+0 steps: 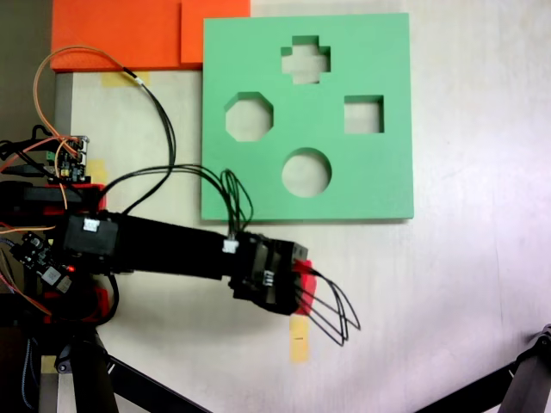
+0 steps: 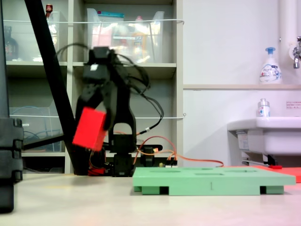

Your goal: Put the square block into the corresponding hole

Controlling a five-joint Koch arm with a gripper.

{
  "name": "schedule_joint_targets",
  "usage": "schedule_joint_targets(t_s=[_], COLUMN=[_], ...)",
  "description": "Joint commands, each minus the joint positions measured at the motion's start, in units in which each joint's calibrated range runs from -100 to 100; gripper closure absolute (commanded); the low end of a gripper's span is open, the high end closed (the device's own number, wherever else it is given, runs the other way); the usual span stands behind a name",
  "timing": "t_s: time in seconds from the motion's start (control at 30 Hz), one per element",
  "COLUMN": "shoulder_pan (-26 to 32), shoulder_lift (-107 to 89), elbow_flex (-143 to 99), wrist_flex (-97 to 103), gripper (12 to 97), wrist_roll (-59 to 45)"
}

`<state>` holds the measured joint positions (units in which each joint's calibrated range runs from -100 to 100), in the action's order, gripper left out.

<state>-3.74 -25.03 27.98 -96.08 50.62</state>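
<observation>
One red square block (image 2: 89,128) sits up in the air, held tight in the gripper (image 2: 96,123) of the black arm (image 1: 164,245). In the side fixed view the block is in the left middle of the frame, tilted, and well above the table (image 2: 70,202). In the top fixed view only a bit of red (image 1: 303,284) peeks out under the arm's end, near the lower middle of the frame, just below the green board (image 1: 258,60).

The green board lies flat on the table in the upper middle of the top view. It has four holes. The square hole (image 1: 364,115) is on the right side of the board. A cross hole (image 1: 306,60) is at the top, an eight-sided hole (image 1: 249,119) is at the left, and a round hole (image 1: 306,172) is at the bottom. The block is well apart from the square hole.

Orange sheets (image 1: 120,34) lie in the upper left corner of the top view, touching the board's edge. Black wires (image 1: 331,314) loop out from the arm's end.
</observation>
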Motion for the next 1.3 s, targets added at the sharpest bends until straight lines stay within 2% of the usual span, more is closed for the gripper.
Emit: schedule_joint_targets(t_s=[0.0, 0.23, 0.4, 0.5, 0.87, 1.27], shoulder_pan=[3.32, 12.31, 16.41, 18.02, 19.78, 20.76], shoulder_lift=[-2.48, 13.16, 29.5, 32.58, 40.82, 48.22], elbow_flex=[6.82, 23.67, 39.92, 41.12, 41.12, 41.32], wrist_flex=[-3.24, -3.05, -2.38, 1.28, 6.1, 18.52], gripper=[94.3, 94.2, 94.2, 94.0, 93.5, 87.7], wrist_roll=[4.1, 11.28, 13.87, 13.87, 13.82, 14.6])
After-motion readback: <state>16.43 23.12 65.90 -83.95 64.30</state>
